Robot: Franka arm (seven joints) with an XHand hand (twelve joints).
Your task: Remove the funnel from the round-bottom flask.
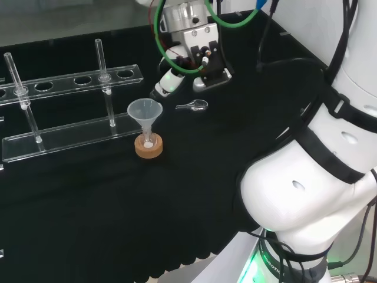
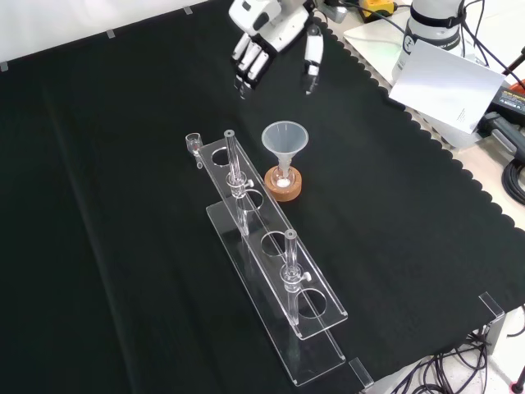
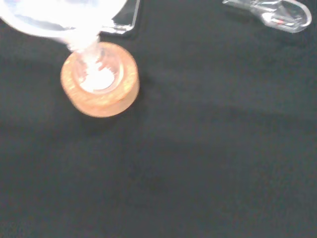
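Observation:
A clear funnel (image 1: 145, 112) (image 2: 284, 141) (image 3: 59, 20) stands upright with its stem in a small round-bottom flask (image 1: 149, 140) (image 2: 284, 178) (image 3: 96, 74) that holds a little white powder. The flask rests on a cork ring (image 1: 148, 148) (image 2: 284, 185) (image 3: 99, 82). The hand (image 1: 177, 73) (image 2: 271, 37) hangs above the cloth, to the right of and beyond the funnel in the head view, apart from it. Its fingers (image 2: 248, 66) point down, relaxed, and hold nothing.
A clear rack (image 1: 65, 112) (image 2: 275, 254) with two upright glass tubes stands left of the flask in the head view. A small clear spoon-like piece (image 1: 193, 106) (image 2: 195, 144) (image 3: 270, 12) lies on the cloth near the hand. The arm's white links (image 1: 318, 165) rise at the head view's right.

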